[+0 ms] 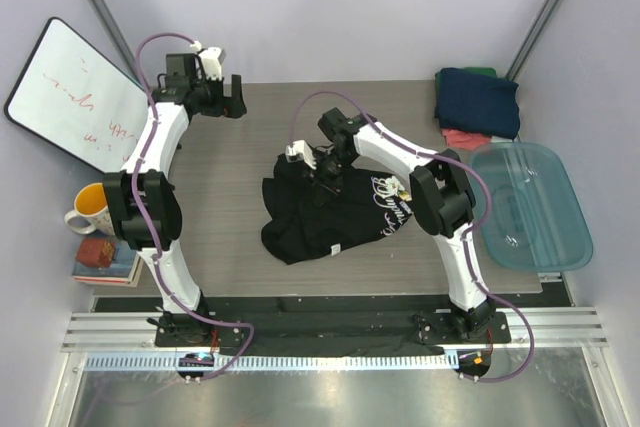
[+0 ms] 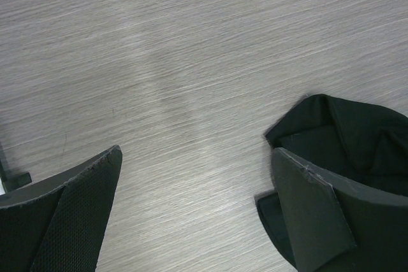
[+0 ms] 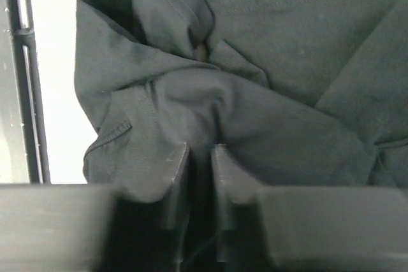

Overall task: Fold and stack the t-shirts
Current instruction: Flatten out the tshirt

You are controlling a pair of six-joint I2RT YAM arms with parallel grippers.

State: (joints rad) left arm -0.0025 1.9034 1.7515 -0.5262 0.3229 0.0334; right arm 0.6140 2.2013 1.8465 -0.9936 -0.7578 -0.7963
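1. Top view: the black t-shirt [image 1: 335, 215] lies crumpled at the middle of the table [image 1: 220, 217], white lettering on its right part. The right gripper [image 1: 318, 169] is down on the shirt's middle. The left gripper [image 1: 225, 95] hangs over the table's far left part, touching no cloth. The folded navy t-shirt [image 1: 478, 99] sits at the table's far right corner on a coral-red t-shirt [image 1: 462, 137], with a green t-shirt [image 1: 482, 72] showing just behind. A blue plastic tub [image 1: 530, 205] is on the table's right edge. Whiteboard [image 1: 75, 92], mug [image 1: 90, 209] and books [image 1: 103, 259] are off the table's left edge.
2. Left wrist: claw spread wide, bare table between the fingers [image 2: 70, 214]. An edge of the black t-shirt shows beside the right-hand finger.
3. Right wrist: fingers [image 3: 175, 183] nearly pressed together, pinching a bunched fold of the black t-shirt.
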